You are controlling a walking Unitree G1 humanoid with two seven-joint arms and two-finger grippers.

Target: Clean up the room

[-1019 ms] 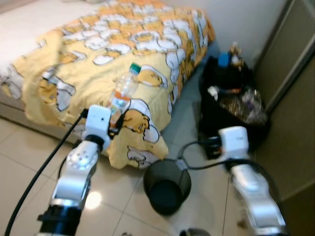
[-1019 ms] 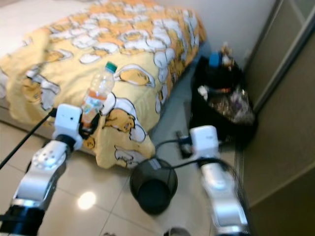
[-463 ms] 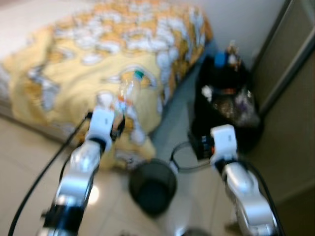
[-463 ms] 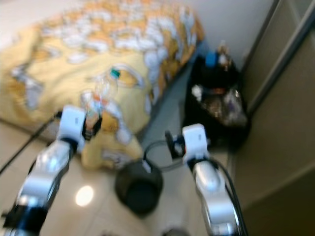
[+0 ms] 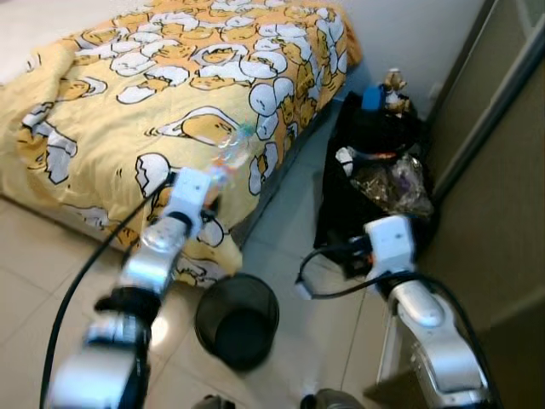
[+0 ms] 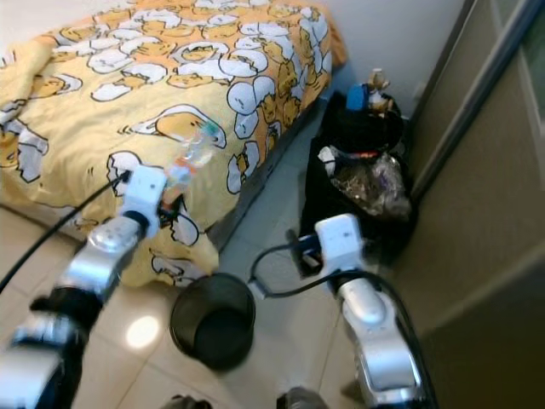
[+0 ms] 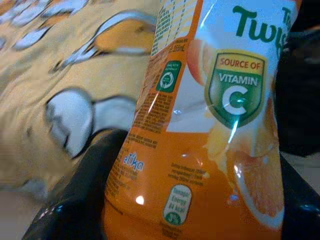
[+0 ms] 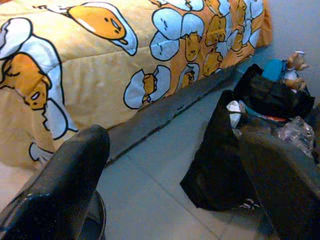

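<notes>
My left gripper [image 5: 213, 177] is shut on a plastic juice bottle [image 5: 232, 153] with an orange label and a green cap, held out over the hanging edge of the yellow blanket. In the left wrist view the bottle [image 7: 210, 125] sits between the two black fingers [image 7: 85, 200], its label reading "Vitamin C". A black mesh wastebasket [image 5: 237, 319] stands on the tiled floor below and to the right of the bottle. My right gripper [image 8: 175, 200] is open and holds nothing; it hangs over the floor between the basket and a black bag.
The bed with its yellow egg-print blanket [image 5: 153, 85] takes up the left. An open black bag [image 5: 379, 183] stuffed with rubbish and a toy leans in the corner. A beige sliding door [image 5: 502, 170] runs along the right. Cables trail from both arms.
The camera has swung and the blur has cleared; the basket now lies further left. My left arm has stretched further forward with the bottle still held.
</notes>
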